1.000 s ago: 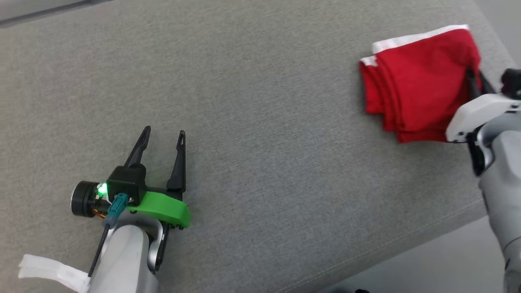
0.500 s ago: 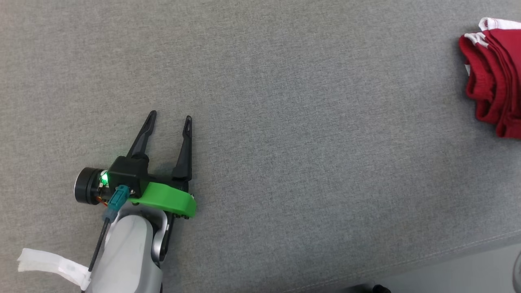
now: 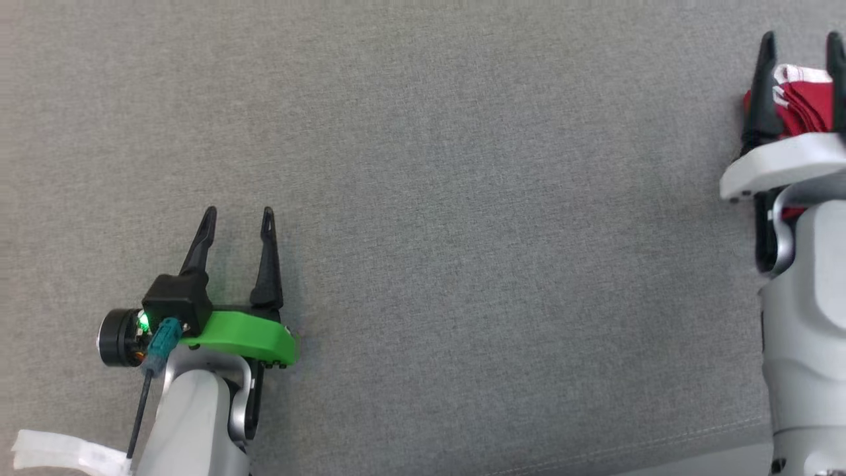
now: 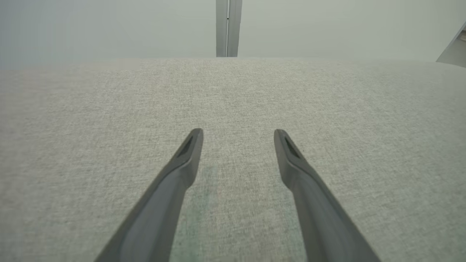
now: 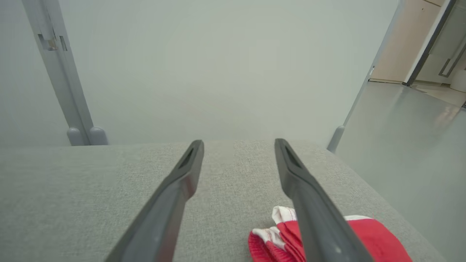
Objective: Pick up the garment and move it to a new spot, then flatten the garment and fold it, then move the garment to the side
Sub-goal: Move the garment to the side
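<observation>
The folded red cloth garment with white trim [image 3: 803, 102] lies at the right end of the grey fabric bench [image 3: 462, 198], beneath the right hand [image 3: 802, 39], which is spread and empty and should lift straight off without snagging a fold; the left hand [image 3: 238, 215] is likewise spread.

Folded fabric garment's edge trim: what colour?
White trim on the red folded garment; best in right wrist view.

the garment [image 3: 803, 99] lies far right on the cushion [image 3: 462, 198] (beneath the right pincer [image 3: 802, 39]), left pincer [image 3: 238, 213] well apart.
</observation>
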